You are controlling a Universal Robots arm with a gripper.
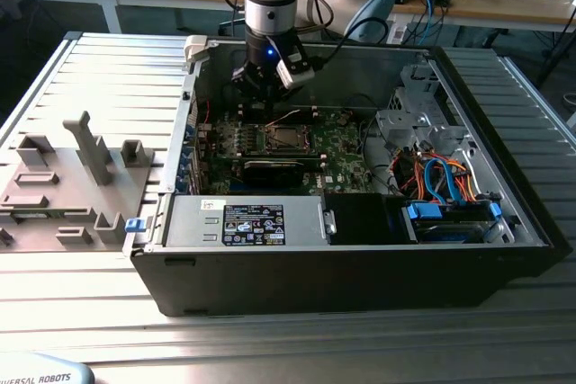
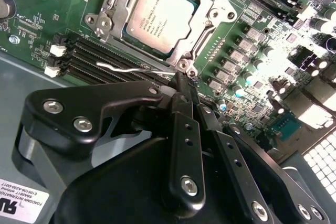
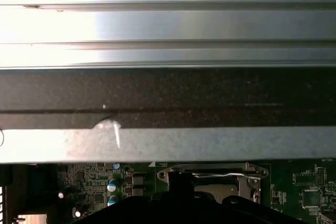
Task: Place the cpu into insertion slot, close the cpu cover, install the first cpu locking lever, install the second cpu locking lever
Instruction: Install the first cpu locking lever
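While the arm reaches down into an open computer case on a ribbed metal table, its black gripper hangs low over the green circuit board, just beside one corner of the processor socket. In the second wrist view the two fingers stand pressed together with no gap, their tips at a thin silvery locking lever that runs along the socket's edge beside the black memory slots; whether the tips pinch the wire or merely touch it cannot be told.

The cpu, its dull silver top facing up, lies flat inside the insertion slot. The cpu cover, a silvery frame with a square cut-out, is down over the chip's edges, its bolted corners showing around the socket.

In the exterior view the socket sits mid-board toward the far side of the case, with the gripper directly above its far-left part. A long black card lies just nearer than the socket, and a grey power supply fills the near-left corner. Blue and orange cables crowd the bay on the exterior view's right. A grey fixture tray rests on the table to the left of the case.

In the first wrist view the case's metal wall crosses above the socket frame.
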